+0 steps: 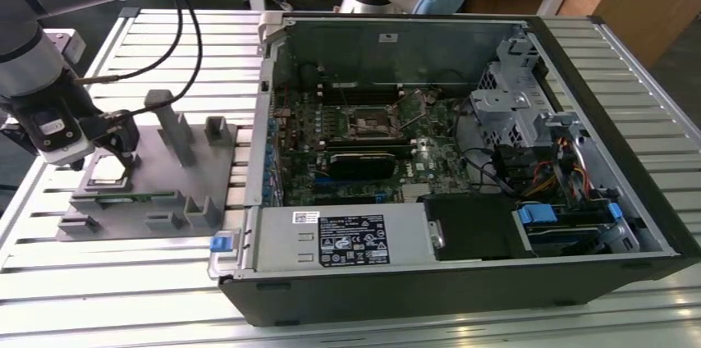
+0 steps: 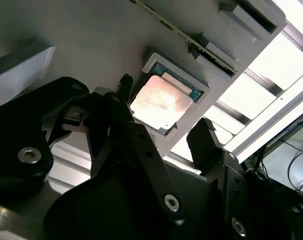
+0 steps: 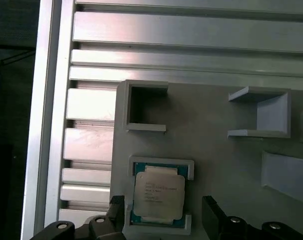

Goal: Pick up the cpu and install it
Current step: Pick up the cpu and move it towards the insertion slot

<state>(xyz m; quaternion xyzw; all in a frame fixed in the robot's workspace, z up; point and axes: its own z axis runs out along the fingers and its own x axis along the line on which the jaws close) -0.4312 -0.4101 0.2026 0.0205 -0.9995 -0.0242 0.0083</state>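
Cpu: your small flat square chip with the silvery metal top and green edge [image 3: 158,192] lies flat in a shallow raised-corner pocket of the grey plastic fixture plate [image 3: 216,150]; the pocket's lips keep it square and at a known spot, which I judge is why it is parked there rather than loose on the table; in the second wrist view the chip [image 2: 160,102] reads the same way, seated and untouched.

Gripper: your black two-finger gripper [image 3: 164,212] is spread apart and holds nothing; one finger stands on each side of the chip, neither touching it (the gap is wider than the chip, so the jaws straddle it for an edge grasp); in the exterior view the gripper [image 1: 107,153] hangs low over the plate at the exterior view's left.

Fixture blocks: the upright grey posts [image 1: 173,122] and open slots on the same plate stand apart from the chip's pocket.

Computer case: the open black tower [image 1: 460,159] lies on its side on the slatted aluminium table [image 1: 164,36], well apart from the chip; its motherboard socket [image 1: 373,122] faces up, laid so for a drop from above.

Progress: by my reading, the pick is not yet made.
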